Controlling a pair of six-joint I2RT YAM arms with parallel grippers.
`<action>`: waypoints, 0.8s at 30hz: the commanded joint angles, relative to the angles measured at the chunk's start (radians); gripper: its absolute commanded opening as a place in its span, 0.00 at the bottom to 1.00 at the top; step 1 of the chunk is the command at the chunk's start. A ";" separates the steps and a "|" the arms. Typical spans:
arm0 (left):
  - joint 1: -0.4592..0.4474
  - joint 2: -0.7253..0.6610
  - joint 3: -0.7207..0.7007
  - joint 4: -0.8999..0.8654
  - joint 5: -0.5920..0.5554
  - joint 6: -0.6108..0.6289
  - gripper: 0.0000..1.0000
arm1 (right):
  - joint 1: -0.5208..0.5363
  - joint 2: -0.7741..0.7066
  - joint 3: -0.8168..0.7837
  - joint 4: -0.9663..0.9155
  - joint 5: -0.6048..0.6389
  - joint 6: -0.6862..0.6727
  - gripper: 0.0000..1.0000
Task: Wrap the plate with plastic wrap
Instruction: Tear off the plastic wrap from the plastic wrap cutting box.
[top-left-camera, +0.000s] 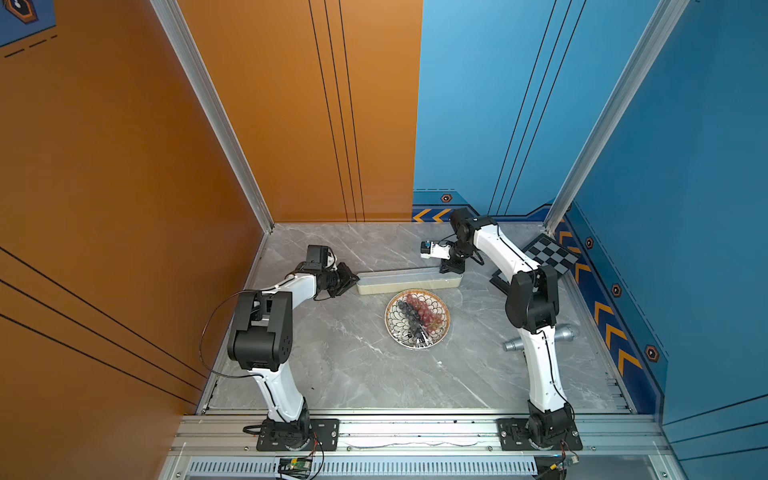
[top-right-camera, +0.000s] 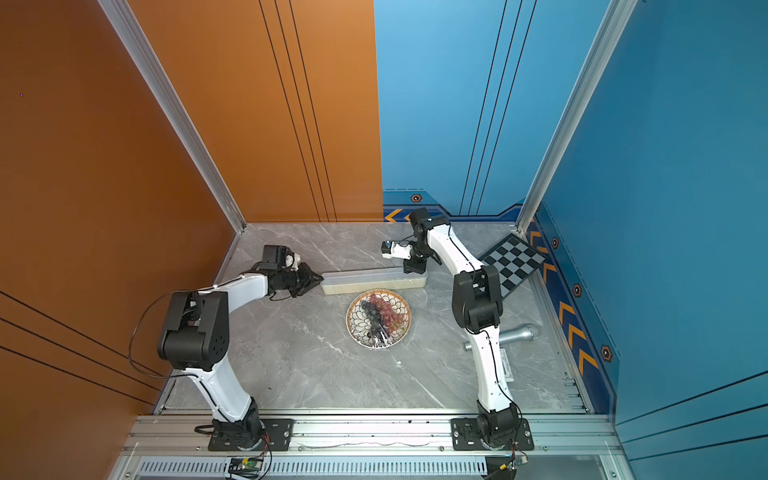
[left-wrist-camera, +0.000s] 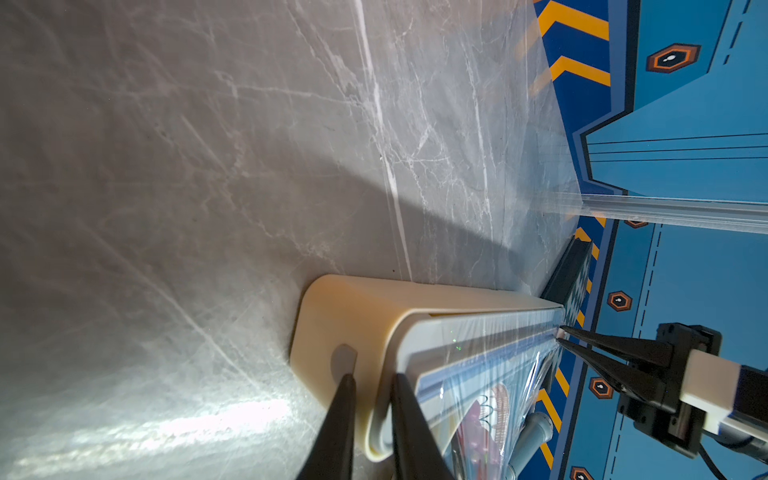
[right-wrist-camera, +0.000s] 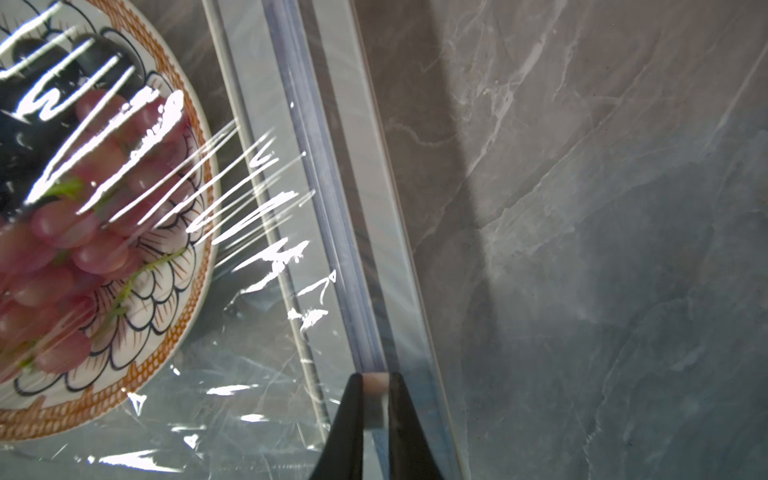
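The plate (top-left-camera: 395, 328) (top-right-camera: 356, 328) of red and dark grapes sits mid-table, just in front of the long cream dispenser box (top-left-camera: 409, 286) (top-right-camera: 374, 284). Plastic wrap (right-wrist-camera: 232, 216) runs from the box's track over the plate (right-wrist-camera: 174, 299), glinting; it also shows in the left wrist view as film (left-wrist-camera: 490, 374). My left gripper (top-left-camera: 353, 280) (top-right-camera: 318, 277) (left-wrist-camera: 374, 380) is part open around the box's left end wall. My right gripper (top-left-camera: 446, 270) (top-right-camera: 409, 269) (right-wrist-camera: 375, 376) is shut on a small white slider block (right-wrist-camera: 376, 384) in the grey top track at the box's right end.
A black-and-white chessboard (top-left-camera: 548, 253) (top-right-camera: 513, 259) leans at the back right corner. A grey cylinder (top-left-camera: 561, 332) (top-right-camera: 519, 333) lies behind the right arm near the right wall. Orange and blue walls close in the marble table (top-left-camera: 332, 365) on three sides.
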 joint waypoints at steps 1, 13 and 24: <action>-0.035 0.034 0.009 -0.027 0.019 0.004 0.17 | 0.042 0.023 0.033 -0.003 -0.096 0.016 0.12; -0.042 0.036 0.011 -0.027 0.020 0.003 0.17 | 0.086 0.059 0.088 -0.001 -0.117 0.048 0.12; -0.050 0.037 0.010 -0.027 0.015 0.003 0.17 | 0.121 0.104 0.160 0.003 -0.146 0.096 0.12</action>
